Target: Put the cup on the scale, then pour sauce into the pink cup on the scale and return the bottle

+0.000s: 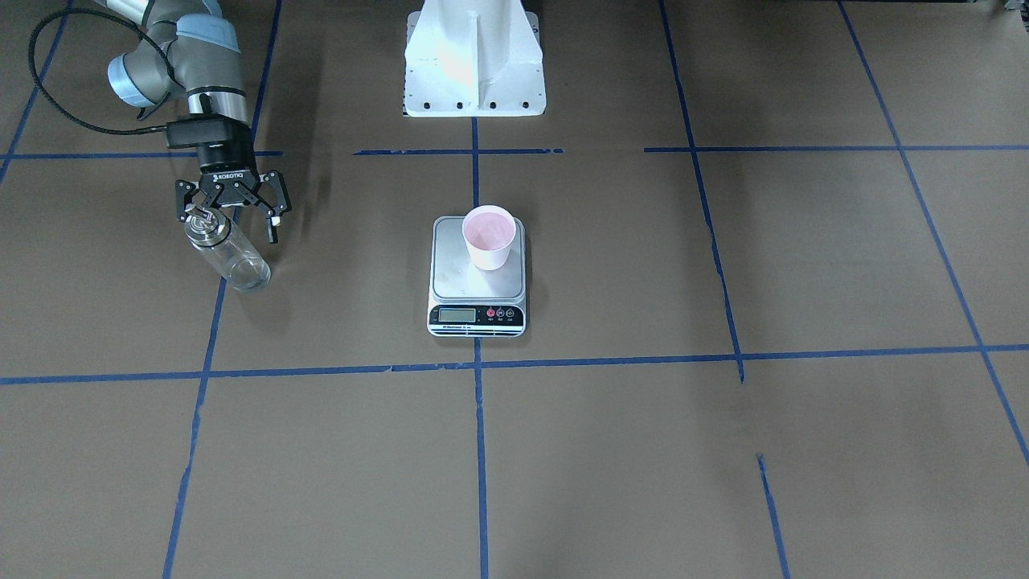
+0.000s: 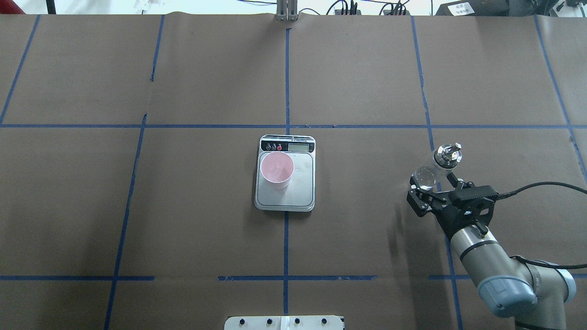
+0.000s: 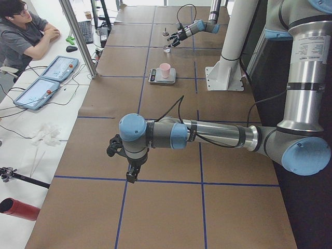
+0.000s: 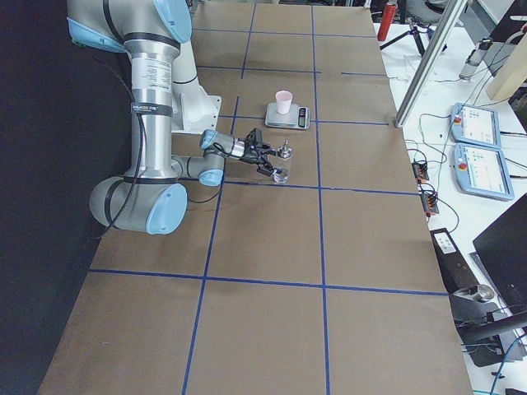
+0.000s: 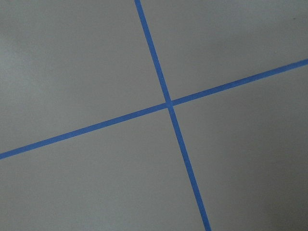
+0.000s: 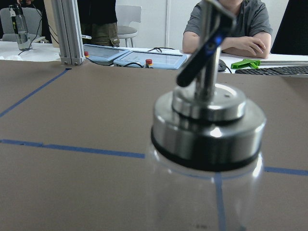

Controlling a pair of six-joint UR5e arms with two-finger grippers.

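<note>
Overhead exterior view: the cup (image 2: 277, 170) stands upright on the silver plate of the scale (image 2: 298, 195), toward the display end and the plate's left side. Its interior shows pale pink with a lighter streak; whether this is liquid cannot be told. The bottle (image 2: 427, 174) stands upright on the brown table (image 2: 183, 206) well to the scale's right, on a blue tape line. Its glass appears clear throughout and it is topped by a silver cap (image 2: 448, 154) with a spout. The right gripper (image 2: 434, 190) is released, its jaws spread wide on either side of the bottle's lower body. In the exterior left view, the left gripper (image 3: 130, 178) points down over the table, far from the scale; it is open.
</note>
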